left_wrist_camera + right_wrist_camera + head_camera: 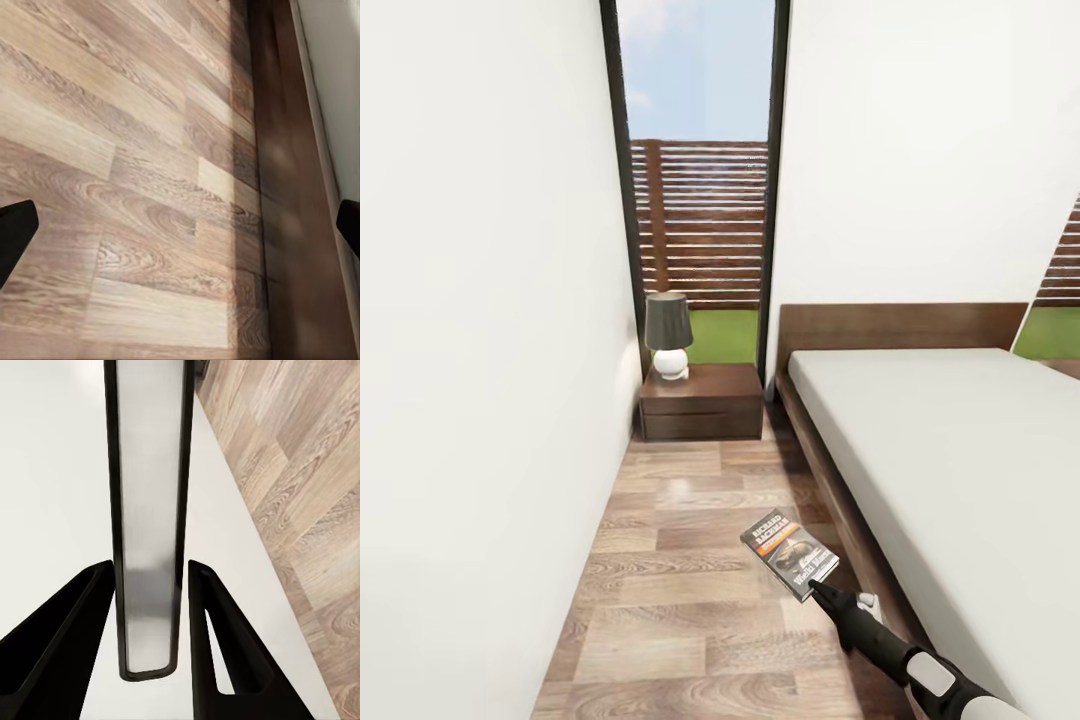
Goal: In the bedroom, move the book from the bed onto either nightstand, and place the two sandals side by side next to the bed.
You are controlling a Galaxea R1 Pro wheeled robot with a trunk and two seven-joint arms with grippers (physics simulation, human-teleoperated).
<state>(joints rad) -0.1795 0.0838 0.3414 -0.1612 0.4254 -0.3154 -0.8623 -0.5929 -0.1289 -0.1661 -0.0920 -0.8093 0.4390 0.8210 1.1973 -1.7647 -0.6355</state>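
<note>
Lower centre of the head view: right tool pinches the book by one edge above the floor; it could slip out before the nightstand. Left tool gapes, released.

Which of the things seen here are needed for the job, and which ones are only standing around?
Needed for the job:
- book, clamped in the right tool
- nightstand, by the wall under the window
- bed

Only standing around:
- lamp on the nightstand
- window
- fence outside
- floor under the open left tool
</note>
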